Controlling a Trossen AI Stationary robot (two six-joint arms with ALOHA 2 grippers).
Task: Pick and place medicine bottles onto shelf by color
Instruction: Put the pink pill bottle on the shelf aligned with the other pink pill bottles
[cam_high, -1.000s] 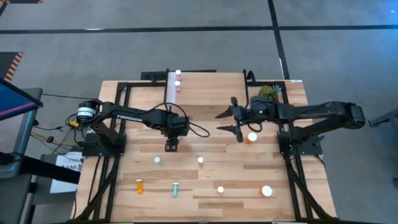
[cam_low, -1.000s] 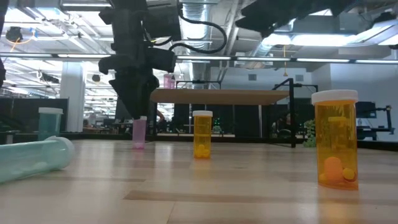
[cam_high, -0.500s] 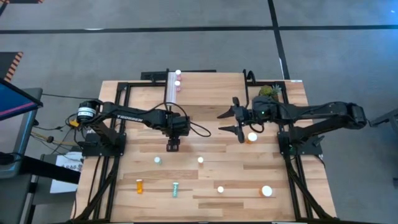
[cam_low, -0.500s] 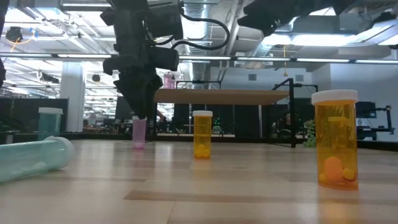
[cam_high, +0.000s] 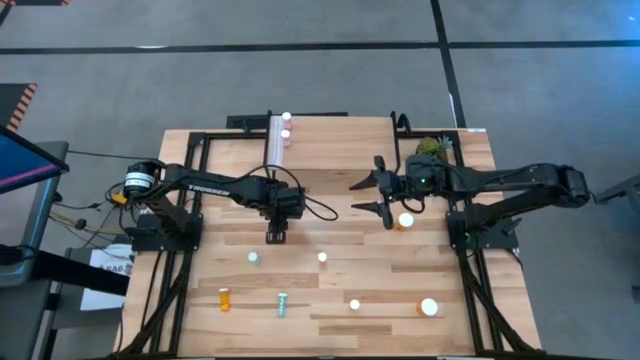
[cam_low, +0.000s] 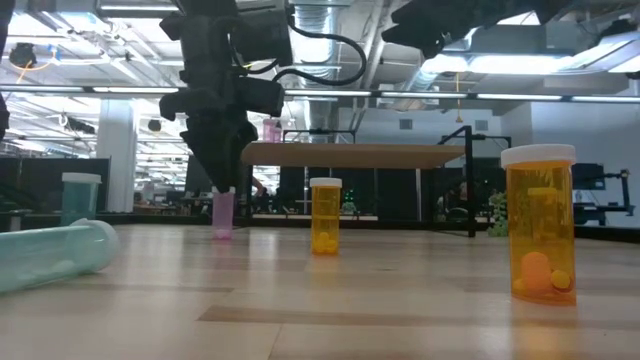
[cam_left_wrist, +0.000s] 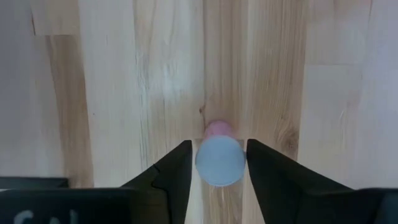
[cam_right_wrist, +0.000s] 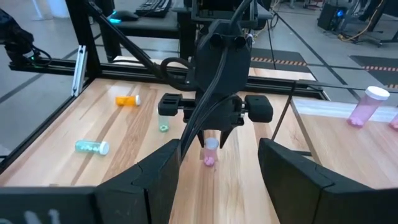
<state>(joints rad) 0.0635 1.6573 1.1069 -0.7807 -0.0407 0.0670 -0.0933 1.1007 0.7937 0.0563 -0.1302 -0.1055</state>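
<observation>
A pink bottle with a white cap (cam_left_wrist: 219, 160) stands upright on the table, also seen in the low view (cam_low: 222, 215). My left gripper (cam_high: 276, 236) points down over it, open, with one finger on each side of the cap and only narrow gaps showing. My right gripper (cam_high: 375, 195) is open and empty above the table, beside an orange bottle (cam_high: 405, 220). The shelf (cam_low: 360, 153) stands at the far side and carries pink bottles (cam_high: 286, 133) near its white strip.
On the near half of the table are an upright teal bottle (cam_high: 253, 257), an orange bottle lying down (cam_high: 225, 297), a teal bottle lying down (cam_high: 282, 304), two small upright bottles (cam_high: 322, 257) (cam_high: 354, 304) and a wide orange bottle (cam_high: 429, 307). A small plant (cam_high: 432, 147) stands at the far right.
</observation>
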